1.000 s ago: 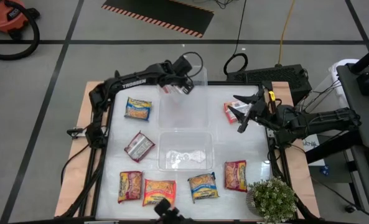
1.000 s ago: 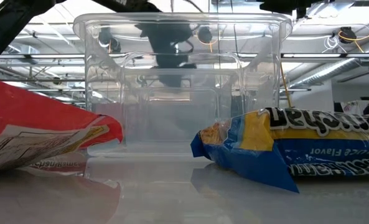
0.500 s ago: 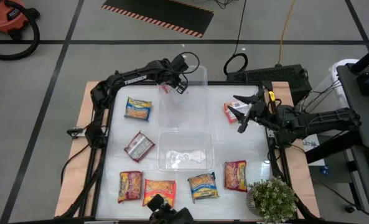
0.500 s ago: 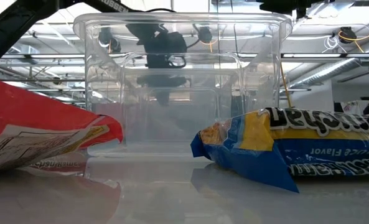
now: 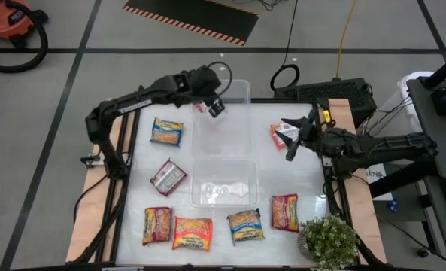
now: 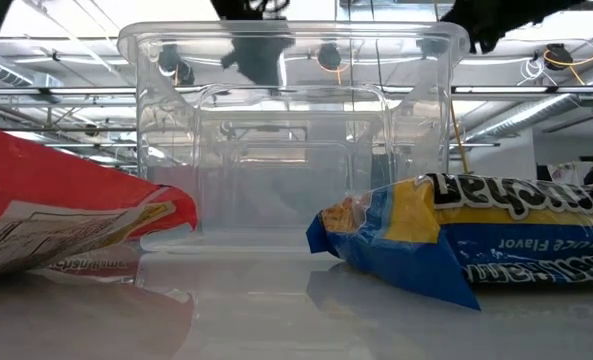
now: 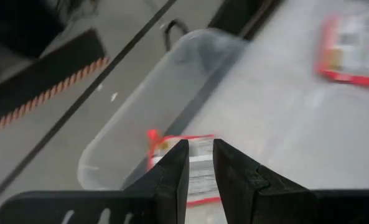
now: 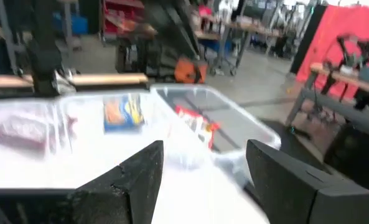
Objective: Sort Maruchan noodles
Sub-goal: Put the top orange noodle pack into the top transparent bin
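My left gripper (image 5: 213, 107) (image 7: 200, 146) hangs over the far clear bin (image 5: 224, 124), its fingers open by a narrow gap. A red-white noodle packet (image 7: 162, 144) (image 8: 195, 126) lies inside that bin, below the fingers and against its wall. My right gripper (image 5: 289, 141) (image 8: 203, 155) is partly open above another red-white packet (image 5: 280, 134) that lies flat near the table's right far corner. Flat on the table lie an orange-yellow packet (image 5: 166, 132), a silver-red one (image 5: 168, 177) and several more along the near edge (image 5: 192, 232).
A second clear bin (image 5: 223, 183) stands nearer, with a crumpled clear wrapper in it. A potted plant (image 5: 329, 241) sits at the near right corner. In the low view a red packet (image 6: 56, 220) and a blue-yellow one (image 6: 476, 235) lie before the bin (image 6: 286, 130).
My left gripper has risen out of the far bin; in the low view it has climbed but still shows through the bin's clear wall. The red-white packet has stayed in the bin.
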Available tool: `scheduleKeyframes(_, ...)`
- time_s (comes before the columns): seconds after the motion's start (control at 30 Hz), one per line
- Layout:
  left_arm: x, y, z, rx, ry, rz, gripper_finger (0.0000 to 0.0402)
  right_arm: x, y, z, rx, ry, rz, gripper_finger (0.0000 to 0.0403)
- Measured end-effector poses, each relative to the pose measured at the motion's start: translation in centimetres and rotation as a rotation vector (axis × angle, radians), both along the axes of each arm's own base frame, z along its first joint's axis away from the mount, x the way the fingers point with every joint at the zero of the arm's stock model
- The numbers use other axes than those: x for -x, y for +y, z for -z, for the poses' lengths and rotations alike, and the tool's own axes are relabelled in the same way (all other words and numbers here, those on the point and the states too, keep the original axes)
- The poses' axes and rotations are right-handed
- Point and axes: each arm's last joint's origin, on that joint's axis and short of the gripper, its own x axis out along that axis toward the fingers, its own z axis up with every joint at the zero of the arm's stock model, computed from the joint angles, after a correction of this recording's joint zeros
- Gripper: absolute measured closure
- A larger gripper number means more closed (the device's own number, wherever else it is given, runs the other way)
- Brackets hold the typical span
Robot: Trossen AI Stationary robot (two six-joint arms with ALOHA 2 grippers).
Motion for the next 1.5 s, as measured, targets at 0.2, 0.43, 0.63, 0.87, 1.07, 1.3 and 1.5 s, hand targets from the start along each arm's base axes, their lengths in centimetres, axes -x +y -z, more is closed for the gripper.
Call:
scheduleKeyframes(0.2, 1.5, -2.8, 2.0, -0.024, -0.073, 0.141, 0.0323, 0.0, -0.9, 2.0, -0.079, 0.154, 0.084, 0.0177)
scheduleKeyframes(0.43, 5.8, -5.9, 3.6, -0.028, -0.294, 0.218, 0.0323, 0.1, -1.7, 4.5, -0.164, 0.363, 0.174, 0.0177)
scheduleKeyframes(0.63, 9.2, -8.7, 5.9, -0.006, -0.389, 0.249, 0.0323, -0.4, -2.1, 6.1, -0.214, 0.504, 0.184, 0.0177)
scheduleKeyframes(0.87, 11.7, -10.4, 9.1, 0.026, -0.451, 0.269, 0.0323, -1.3, -2.2, 10.3, -0.109, 0.801, 0.114, 0.0177)
scheduleKeyframes(1.07, 12.9, -11.2, 10.1, 0.046, -0.433, 0.283, 0.0323, -1.9, -2.1, 12.9, -0.108, 0.889, 0.021, 0.0177)
scheduleKeyframes(1.3, 13.1, -12.0, 10.8, 0.048, -0.409, 0.339, 0.0323, -2.4, -2.1, 14.4, -0.076, 0.948, 0.035, 0.0177)
scheduleKeyframes(1.5, 13.0, -12.2, 10.8, 0.044, -0.401, 0.363, 0.0323, -2.4, -2.4, 14.8, -0.002, 1.005, 0.104, 0.0186)
